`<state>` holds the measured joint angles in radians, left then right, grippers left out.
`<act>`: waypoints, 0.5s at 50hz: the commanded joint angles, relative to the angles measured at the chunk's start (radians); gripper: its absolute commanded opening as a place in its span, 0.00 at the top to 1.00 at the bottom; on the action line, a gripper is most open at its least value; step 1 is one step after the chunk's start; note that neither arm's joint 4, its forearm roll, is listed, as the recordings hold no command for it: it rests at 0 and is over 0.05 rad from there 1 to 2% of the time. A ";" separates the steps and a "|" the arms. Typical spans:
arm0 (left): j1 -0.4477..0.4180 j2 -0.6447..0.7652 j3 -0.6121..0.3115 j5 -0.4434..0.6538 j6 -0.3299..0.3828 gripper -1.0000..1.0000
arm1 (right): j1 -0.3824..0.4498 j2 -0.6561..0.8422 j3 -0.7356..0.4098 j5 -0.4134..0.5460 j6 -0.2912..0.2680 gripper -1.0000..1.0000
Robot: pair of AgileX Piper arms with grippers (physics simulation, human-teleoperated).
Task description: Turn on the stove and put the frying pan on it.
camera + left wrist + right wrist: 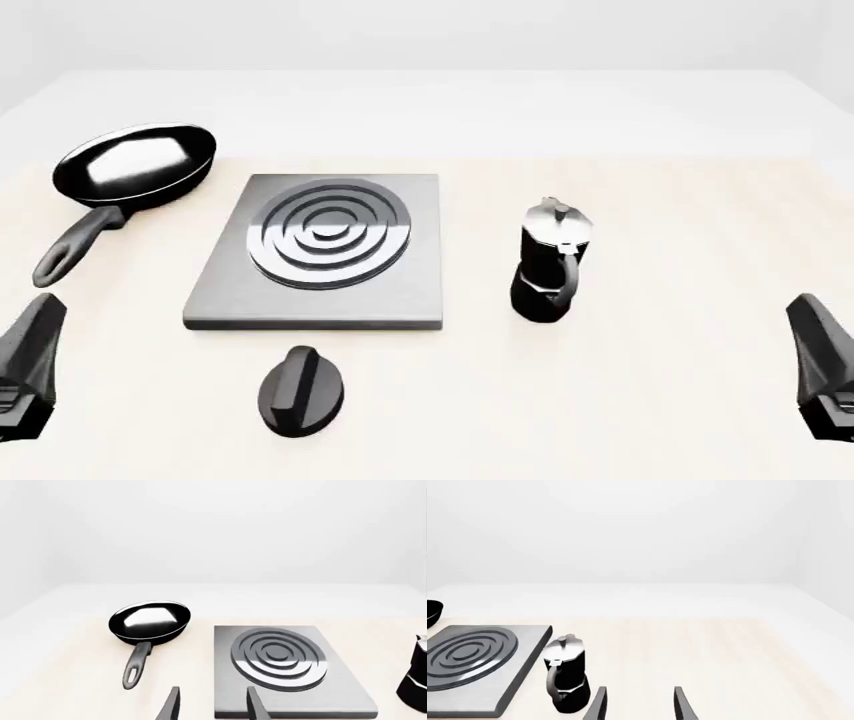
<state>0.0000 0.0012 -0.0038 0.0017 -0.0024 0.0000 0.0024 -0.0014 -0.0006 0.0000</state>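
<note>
The stove (400, 290) is a flat grey square plate with a ringed burner, left of the table's centre; it also shows as the stove (333, 690) and the stove (520, 665). Its black teardrop knob (302, 390) lies apart, just in front of the plate. The frying pan (134, 165) sits on the table at the far left, handle toward me, seen too as the frying pan (150, 620). My left gripper (212, 707) hovers open near the front left edge, empty. My right gripper (639, 707) stands open at the front right, also empty.
A black-and-silver moka pot (550, 262) stands upright to the right of the stove, also in the right wrist view as the moka pot (566, 680). The light wooden table (667, 400) stretches to a white far edge.
</note>
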 commanded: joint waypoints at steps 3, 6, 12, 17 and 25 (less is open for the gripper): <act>-0.006 0.014 -0.004 0.001 -0.029 0.00 | 0.000 0.005 -0.003 -0.001 0.000 0.00; -0.045 0.090 -0.003 -0.022 -0.014 0.00 | 0.000 0.005 -0.003 -0.001 0.000 0.00; -0.102 0.114 -0.032 0.019 -0.037 0.00 | 0.000 0.005 -0.003 -0.001 0.000 0.00; -0.153 0.126 -0.083 0.089 -0.032 0.00 | 0.000 0.005 -0.003 -0.001 0.000 0.00; -0.284 0.144 -0.126 0.208 0.011 0.00 | 0.000 0.005 -0.003 -0.001 0.000 0.00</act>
<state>-0.1661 0.1081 -0.0777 0.1049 -0.0145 0.0000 0.0071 -0.0041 -0.0018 0.0000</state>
